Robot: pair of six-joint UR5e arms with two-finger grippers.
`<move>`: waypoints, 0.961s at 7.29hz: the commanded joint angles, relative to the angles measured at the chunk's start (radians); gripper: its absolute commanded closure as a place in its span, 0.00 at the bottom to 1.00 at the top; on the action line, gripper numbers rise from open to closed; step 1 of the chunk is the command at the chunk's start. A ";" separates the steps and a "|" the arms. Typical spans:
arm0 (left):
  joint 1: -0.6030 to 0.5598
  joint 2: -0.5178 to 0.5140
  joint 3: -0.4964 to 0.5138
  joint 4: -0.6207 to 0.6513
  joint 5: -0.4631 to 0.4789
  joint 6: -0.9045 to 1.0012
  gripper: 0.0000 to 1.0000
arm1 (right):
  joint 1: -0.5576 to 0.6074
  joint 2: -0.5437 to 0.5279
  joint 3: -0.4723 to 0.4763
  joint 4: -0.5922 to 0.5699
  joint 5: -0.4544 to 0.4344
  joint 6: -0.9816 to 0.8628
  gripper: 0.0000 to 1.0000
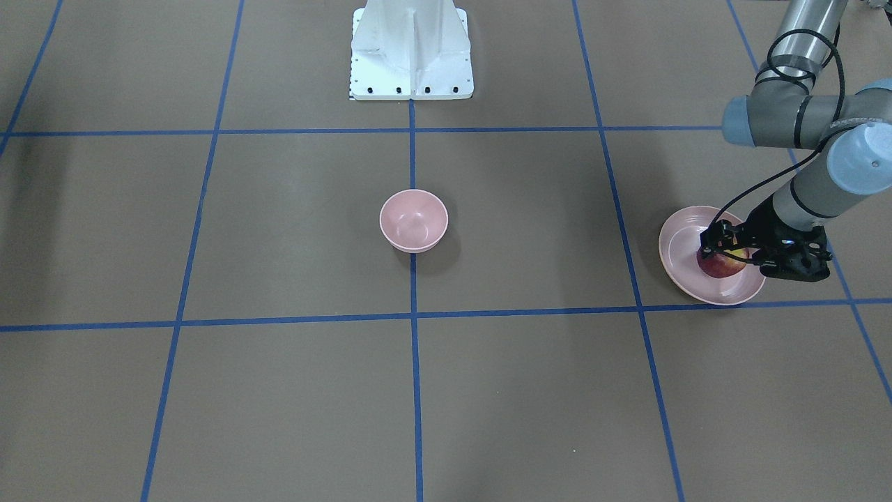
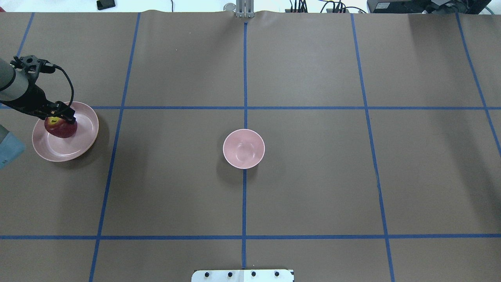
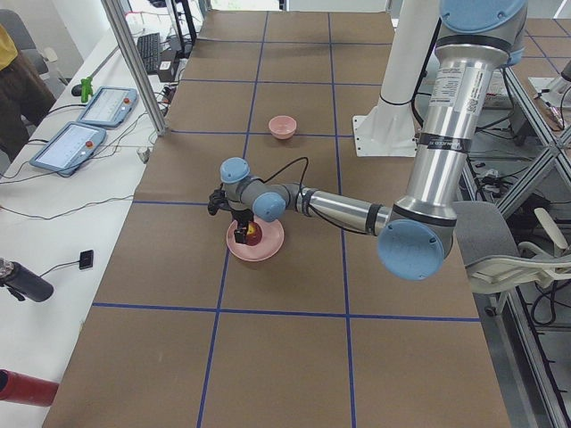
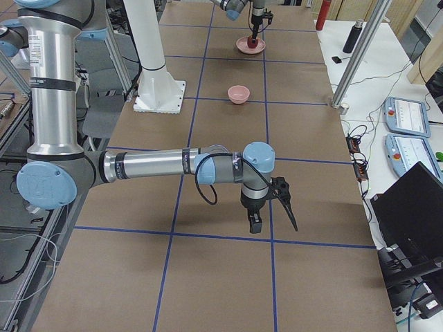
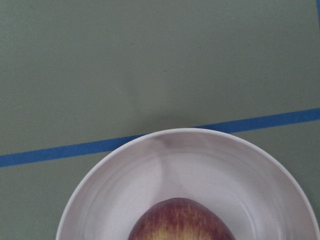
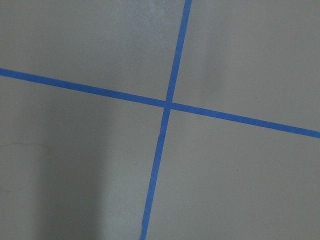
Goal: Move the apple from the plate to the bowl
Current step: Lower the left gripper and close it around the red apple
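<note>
The dark-red apple (image 1: 721,266) with its yellow patch sits on the wide pink plate (image 1: 677,245) at the table's left end, seen in the overhead view as apple (image 2: 62,130) and plate (image 2: 84,135). My left gripper (image 1: 729,248) reaches down over the apple, its fingers wide open around it; the apple still rests on the plate. The left wrist view shows the apple's top (image 5: 180,222) and the plate's rim (image 5: 200,137). The small deep pink bowl (image 2: 243,149) stands empty at the table's centre. My right gripper (image 4: 273,223) hovers over the table's right end; I cannot tell its state.
The brown table is marked with blue tape lines (image 2: 245,78). The robot's white base (image 1: 411,52) stands at the table's edge behind the bowl. Tablets and bottles (image 3: 103,105) lie on a side bench beyond the table.
</note>
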 commanded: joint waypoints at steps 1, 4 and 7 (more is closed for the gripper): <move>0.008 0.006 0.008 -0.006 -0.004 0.001 0.02 | -0.002 0.001 -0.005 0.002 0.000 0.000 0.00; 0.010 0.008 0.007 -0.009 -0.011 -0.002 0.43 | -0.002 0.001 -0.006 0.002 0.000 0.002 0.00; -0.007 0.046 -0.152 0.056 -0.044 -0.004 1.00 | -0.002 0.001 -0.005 0.002 0.003 0.003 0.00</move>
